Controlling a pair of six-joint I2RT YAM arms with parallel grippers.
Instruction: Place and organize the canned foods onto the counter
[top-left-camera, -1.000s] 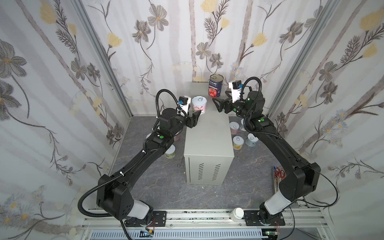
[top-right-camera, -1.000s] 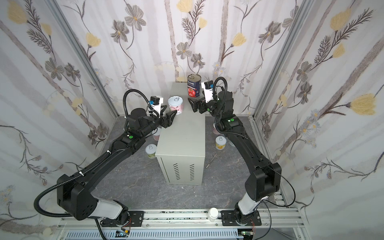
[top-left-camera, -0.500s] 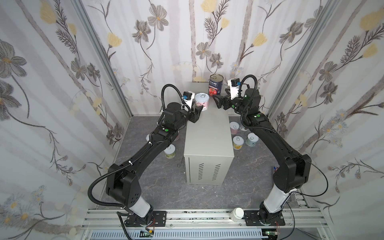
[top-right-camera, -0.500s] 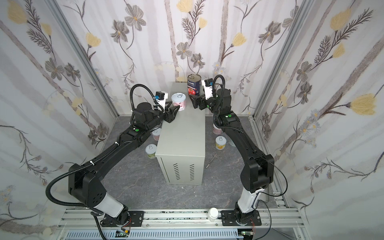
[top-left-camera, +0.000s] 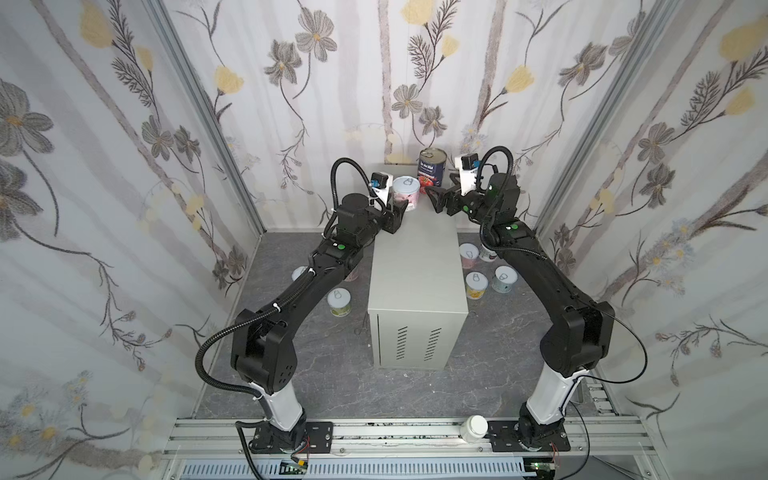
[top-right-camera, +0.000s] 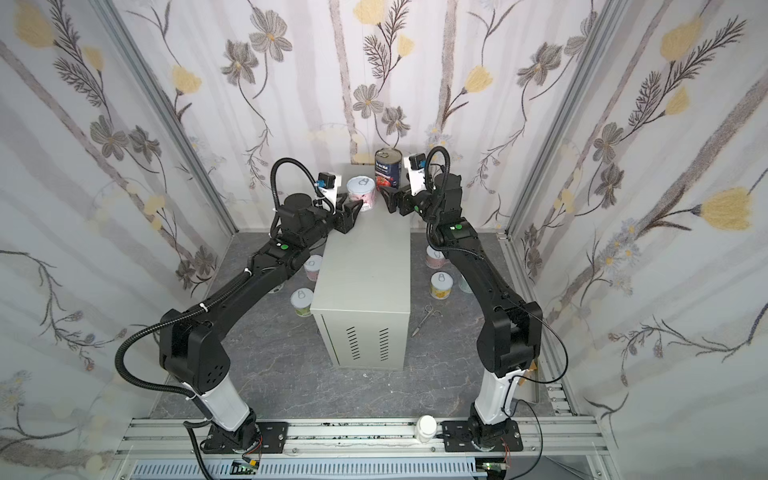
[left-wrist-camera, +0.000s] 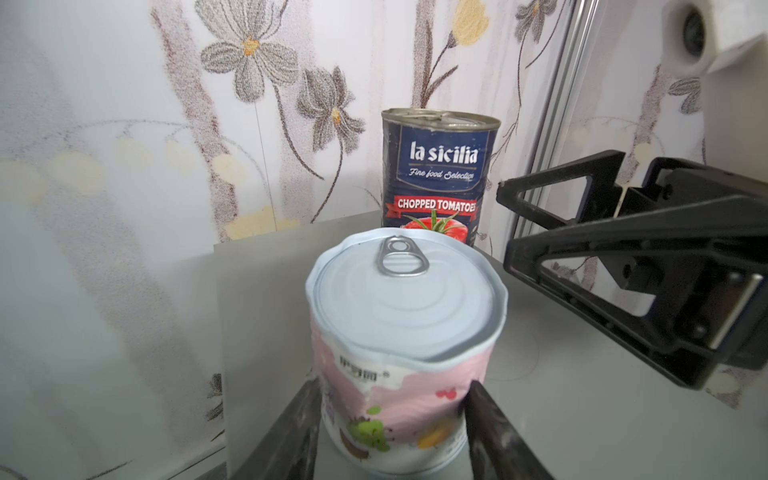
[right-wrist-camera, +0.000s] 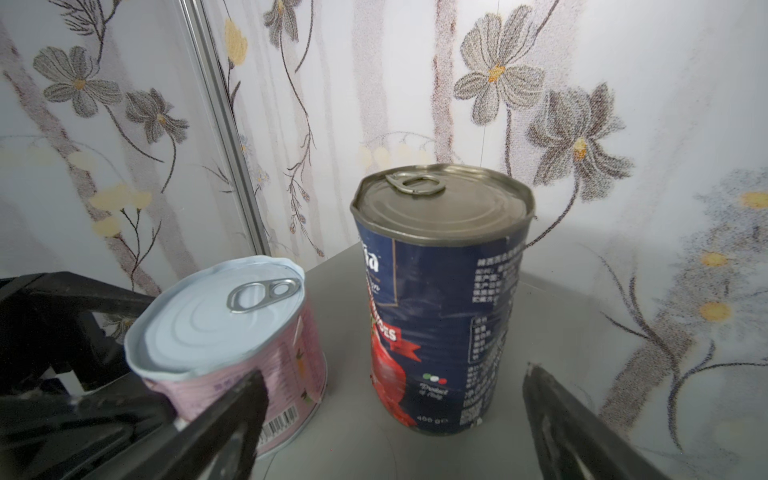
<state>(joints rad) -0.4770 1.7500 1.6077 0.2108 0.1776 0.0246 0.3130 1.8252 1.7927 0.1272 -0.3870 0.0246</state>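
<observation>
Left gripper clamps dented pink can on counter; right gripper, jaws wide, could topple nearby tomato can.

From my console I count one grey tabletop and two arms, left arm and right arm, with two tools: left tool, right tool. One tall tomato can. Eight short cans that I can make out. One pink can is up top. On the floor there are three at left: green-label can, pink-label can, half-hidden can. Four at right: pale pink can, yellow-label can, blue-label can, arm-covered can. One white bottle, one pair of scissors.
</observation>
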